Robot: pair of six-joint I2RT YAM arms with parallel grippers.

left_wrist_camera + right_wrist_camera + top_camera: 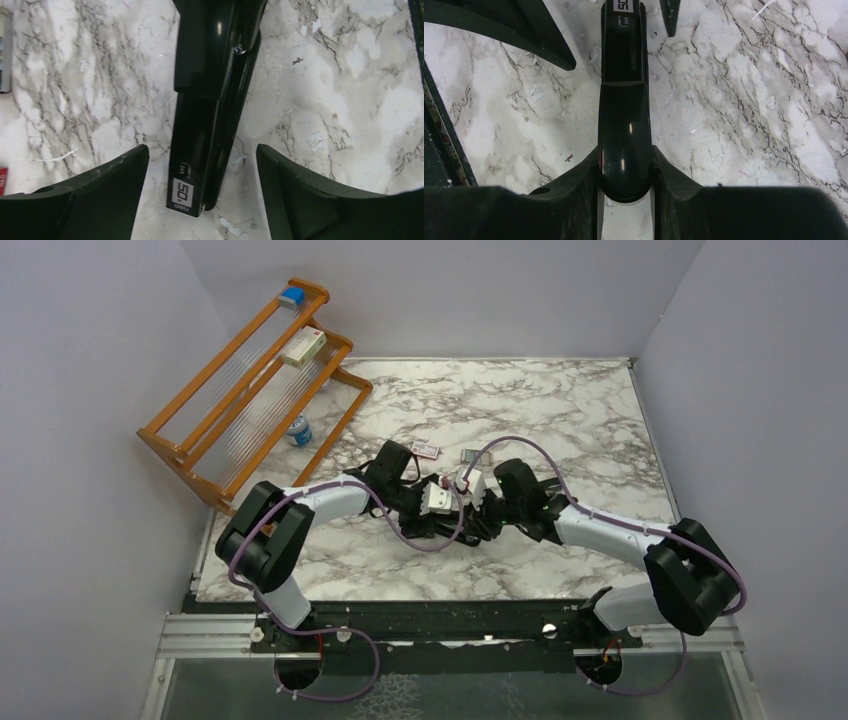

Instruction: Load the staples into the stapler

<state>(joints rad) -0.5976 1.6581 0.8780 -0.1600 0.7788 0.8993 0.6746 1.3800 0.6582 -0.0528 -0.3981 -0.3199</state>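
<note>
Currently right gripper [625, 167] is clamped on the rounded end of the black stapler [624, 100] lying on the marble table [749, 100]; left gripper [202, 149] stands apart, straddling its labelled end, not touching.

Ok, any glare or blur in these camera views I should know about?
Top external: even, soft light, sharp, no hard shadows on the table. Left wrist: one small glare spot on the glossy stapler, table in focus. Right wrist: brighter glare streaks on the stapler's rounded end; the right hand is near-black, detail lost.
</note>
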